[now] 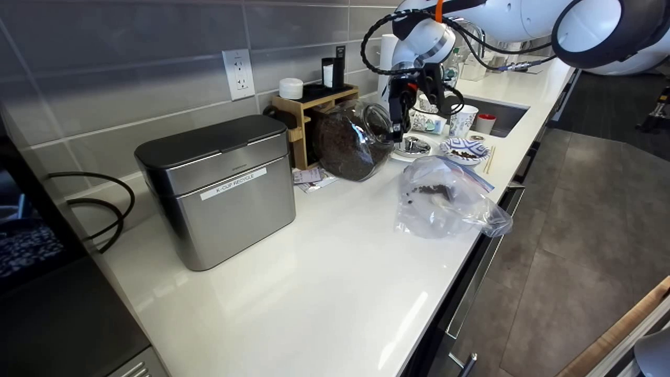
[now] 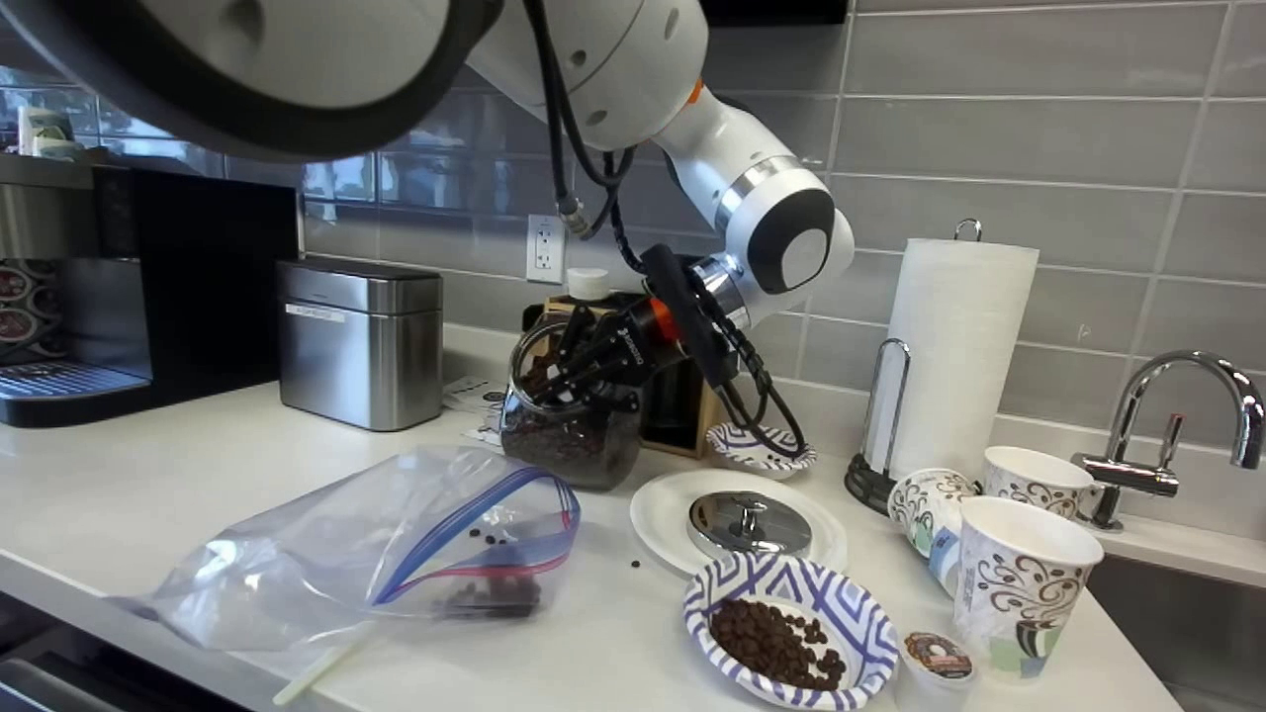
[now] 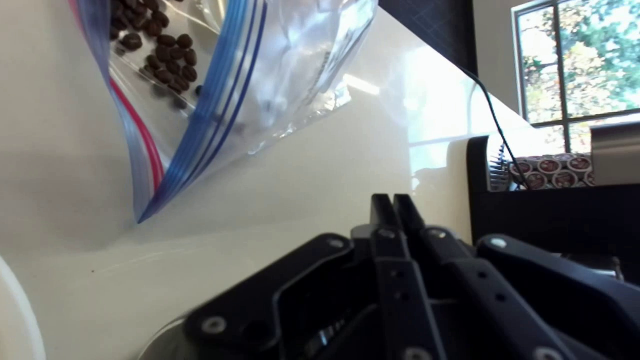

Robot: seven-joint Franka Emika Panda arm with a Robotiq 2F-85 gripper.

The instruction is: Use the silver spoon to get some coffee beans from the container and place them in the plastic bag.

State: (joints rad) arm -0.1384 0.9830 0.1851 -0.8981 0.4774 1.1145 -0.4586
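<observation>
Gripper (image 3: 393,197), one, mine: fingers pressed together, lower right of the wrist view. In both exterior views I have it at the mouth of the glass jar (image 1: 349,144); whether the tips touch the rim, I cannot tell.

Glass jar, one: mouth angled sideways, upper middle of the frame in an exterior view.

Plastic bag (image 2: 297,539), one: clear, zip-top, lying on the table (image 2: 129,485), left of centre in an exterior view, its blue- and red-edged opening gaping towards the right of the frame.

Coffee beans (image 3: 172,66), dark brown, three lots: a small heap inside the bag, upper left of the wrist view; a dark mass in the jar; a loose layer in a blue-and-white paper bowl (image 2: 791,574).

White plate (image 2: 655,524), one: behind the bowl, bearing a round silver lid (image 2: 714,524) with a knob.

Coffee pod (image 2: 935,661), one: just beside the bowl, lower right.

Floral paper cups (image 2: 1024,593), three: right of the frame, two upright, one tilted.

Paper towel roll (image 2: 954,356), one: upright, right of the frame, well apart from my gripper.

Steel bin (image 1: 235,209), one, labelled "K-CUP RECYCLE": left of centre in an exterior view, beside a wooden organiser (image 1: 300,149).
</observation>
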